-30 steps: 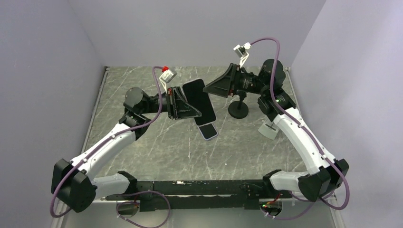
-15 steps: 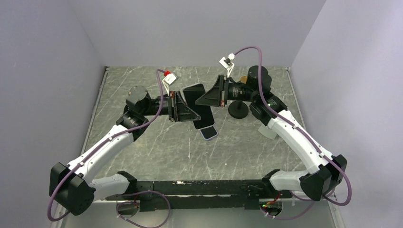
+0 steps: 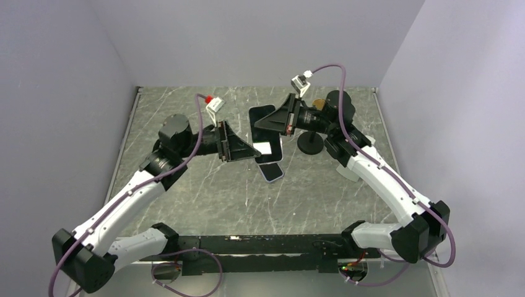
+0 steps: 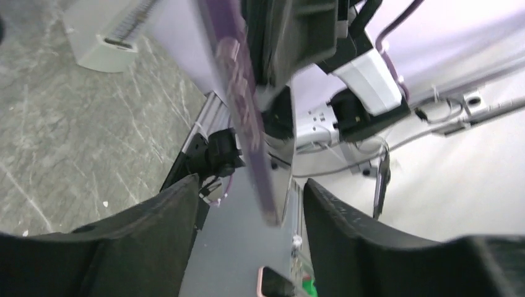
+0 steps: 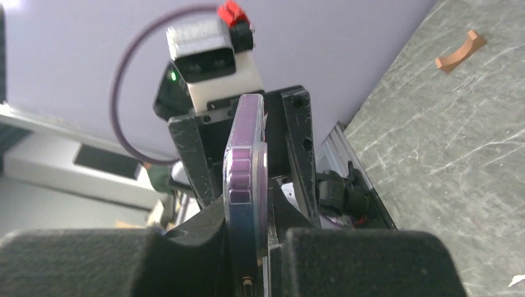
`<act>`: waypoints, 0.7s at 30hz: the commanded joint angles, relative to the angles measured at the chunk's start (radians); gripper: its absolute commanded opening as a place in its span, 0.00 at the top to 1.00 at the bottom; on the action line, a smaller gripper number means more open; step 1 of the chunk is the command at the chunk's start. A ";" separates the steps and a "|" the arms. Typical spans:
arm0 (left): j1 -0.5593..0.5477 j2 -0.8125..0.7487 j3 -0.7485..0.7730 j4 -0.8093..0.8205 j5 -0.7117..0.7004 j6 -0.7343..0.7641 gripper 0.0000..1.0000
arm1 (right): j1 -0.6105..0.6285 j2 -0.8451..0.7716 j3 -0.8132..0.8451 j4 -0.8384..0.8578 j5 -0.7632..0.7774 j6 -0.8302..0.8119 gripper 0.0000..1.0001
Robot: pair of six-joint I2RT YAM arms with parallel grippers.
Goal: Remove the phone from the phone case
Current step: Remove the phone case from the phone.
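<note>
The phone (image 3: 265, 125), black screen up and lavender at the edges, hangs tilted above the table, still inside the clear phone case (image 5: 262, 179). My right gripper (image 3: 270, 123) is shut on its far end. In the right wrist view the phone's purple edge (image 5: 242, 167) stands clamped between the black pads. My left gripper (image 3: 255, 151) is open at the phone's near end. In the left wrist view the phone's edge (image 4: 246, 124) passes between and beyond the spread fingers (image 4: 155, 223) without touching them.
A second, darker phone (image 3: 271, 171) lies flat on the marble table (image 3: 204, 185) under the held one. A black stand with a round base (image 3: 310, 143) and a white block (image 3: 350, 168) sit to the right. A brown curved piece (image 5: 459, 52) lies at the back.
My left gripper has opened and let go of the phone. My right gripper has moved in and shut on the phone's far end.
</note>
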 commanded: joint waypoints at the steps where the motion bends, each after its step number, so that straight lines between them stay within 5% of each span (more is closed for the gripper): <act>1: -0.014 -0.125 -0.104 0.070 -0.201 -0.092 0.28 | -0.050 -0.090 -0.066 0.204 0.074 0.229 1.00; 9: -0.037 -0.177 -0.170 0.234 -0.220 -0.273 0.39 | -0.090 -0.114 -0.106 0.332 0.087 0.343 1.00; 21: -0.082 -0.119 -0.102 0.294 -0.203 -0.274 0.47 | -0.089 -0.133 -0.097 0.283 0.113 0.300 1.00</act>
